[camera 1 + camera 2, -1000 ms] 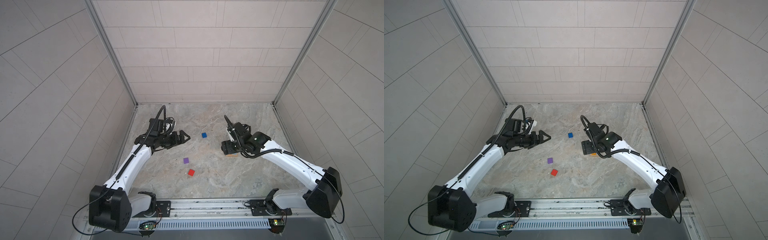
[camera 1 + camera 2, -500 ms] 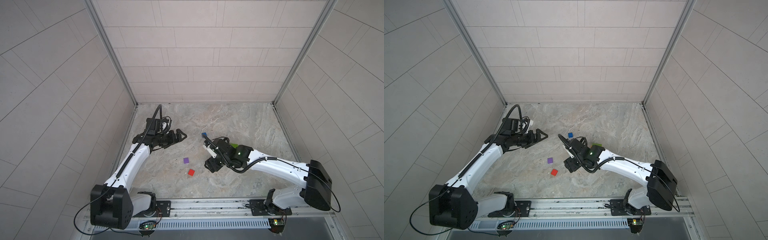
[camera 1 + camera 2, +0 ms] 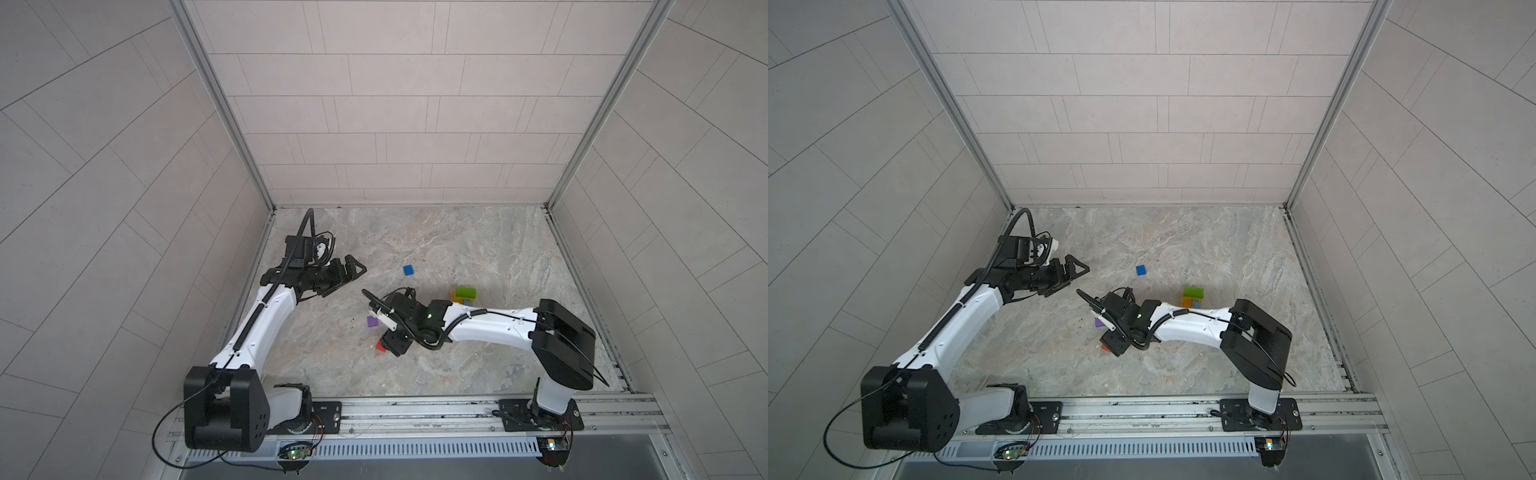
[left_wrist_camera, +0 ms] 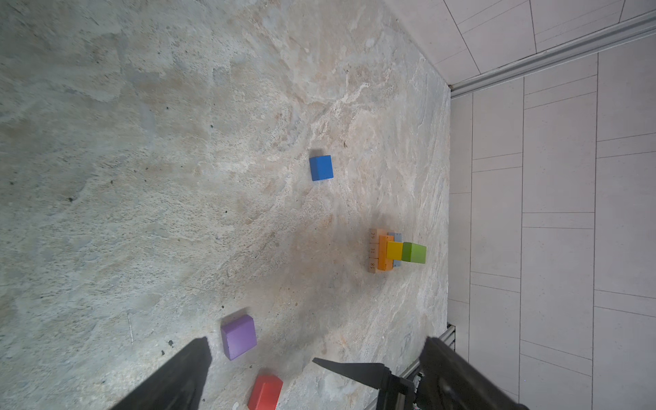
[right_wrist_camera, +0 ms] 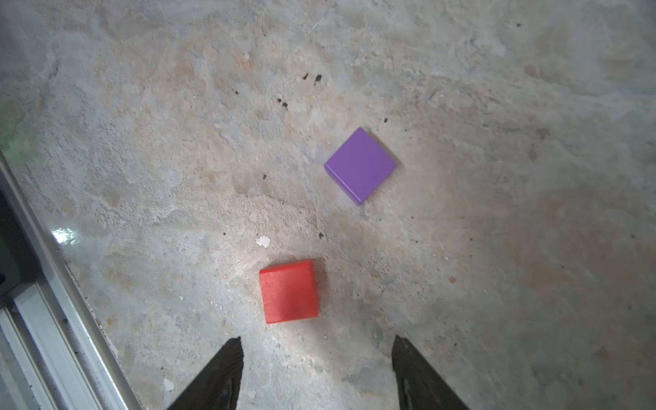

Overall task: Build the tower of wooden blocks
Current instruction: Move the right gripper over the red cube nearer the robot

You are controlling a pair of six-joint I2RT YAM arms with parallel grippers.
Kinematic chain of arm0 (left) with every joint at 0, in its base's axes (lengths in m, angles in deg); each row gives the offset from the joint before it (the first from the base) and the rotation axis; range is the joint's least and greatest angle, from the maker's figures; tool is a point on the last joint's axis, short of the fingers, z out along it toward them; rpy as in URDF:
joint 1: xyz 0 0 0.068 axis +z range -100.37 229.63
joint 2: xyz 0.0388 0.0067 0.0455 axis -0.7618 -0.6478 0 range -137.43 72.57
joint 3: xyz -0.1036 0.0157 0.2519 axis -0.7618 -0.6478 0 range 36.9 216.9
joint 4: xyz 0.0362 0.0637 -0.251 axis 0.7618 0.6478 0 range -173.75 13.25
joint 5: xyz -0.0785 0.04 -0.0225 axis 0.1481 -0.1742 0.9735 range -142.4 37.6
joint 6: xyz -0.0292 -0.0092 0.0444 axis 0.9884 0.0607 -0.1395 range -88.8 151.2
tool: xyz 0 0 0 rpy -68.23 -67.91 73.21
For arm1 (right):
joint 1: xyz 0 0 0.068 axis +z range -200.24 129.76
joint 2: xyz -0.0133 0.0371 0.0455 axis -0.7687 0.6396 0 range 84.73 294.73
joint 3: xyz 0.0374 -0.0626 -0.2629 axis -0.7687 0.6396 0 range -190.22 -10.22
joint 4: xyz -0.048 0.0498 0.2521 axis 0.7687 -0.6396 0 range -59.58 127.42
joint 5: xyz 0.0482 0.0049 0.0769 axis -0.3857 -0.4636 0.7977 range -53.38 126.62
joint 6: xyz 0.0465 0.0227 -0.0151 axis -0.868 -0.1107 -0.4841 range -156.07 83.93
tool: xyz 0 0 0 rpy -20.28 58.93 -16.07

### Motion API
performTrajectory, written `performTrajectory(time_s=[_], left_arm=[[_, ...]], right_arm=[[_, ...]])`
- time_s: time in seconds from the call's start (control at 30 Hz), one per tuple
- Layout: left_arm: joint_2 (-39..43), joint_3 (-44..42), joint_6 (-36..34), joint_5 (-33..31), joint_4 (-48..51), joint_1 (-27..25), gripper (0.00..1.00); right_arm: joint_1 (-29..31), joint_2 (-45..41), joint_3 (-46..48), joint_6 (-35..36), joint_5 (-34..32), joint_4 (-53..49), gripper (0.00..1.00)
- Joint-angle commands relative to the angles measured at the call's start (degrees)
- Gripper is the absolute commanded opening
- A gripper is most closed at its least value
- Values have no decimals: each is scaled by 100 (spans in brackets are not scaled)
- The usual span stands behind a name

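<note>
1. The right end effector [image 5: 316, 349] hangs just short of the red cube [image 5: 289, 291], its jaws partly apart with nothing between them.
2. The left end effector [image 3: 347, 277] stands wide and empty, well apart from every block.
3. The tower [image 3: 463, 296] stands on the tabletop [image 3: 478, 241], toward the right in both top views.
4. Done so far, as far as shown: tan bars [image 4: 372, 250] at the base, then orange, light-blue and yellow, with a green bar [image 4: 414, 252] on top.
5. Left to do: three cubes lie loose. These are the red cube, the purple cube [image 5: 360, 165] near it and the blue cube [image 4: 321, 167] farther off. The red one looks like the next pick.
6. Writing: in the left wrist view the tan bars' ends carry small digits, seemingly 29, 31 and 85, too small to be sure. No brand shows.
</note>
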Motion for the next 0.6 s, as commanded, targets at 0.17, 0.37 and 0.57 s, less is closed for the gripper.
performTrajectory(time_s=[0.17, 0.37, 0.57], left_arm=[[-82, -18, 47, 42, 67, 127, 100], [-91, -30, 47, 47, 67, 134, 100], [-91, -32, 47, 47, 58, 140, 100]], right_arm=[[264, 618, -399, 343, -243, 135, 63], [347, 826, -398, 338, -333, 107, 56], [406, 829, -300, 326, -493, 81, 52]])
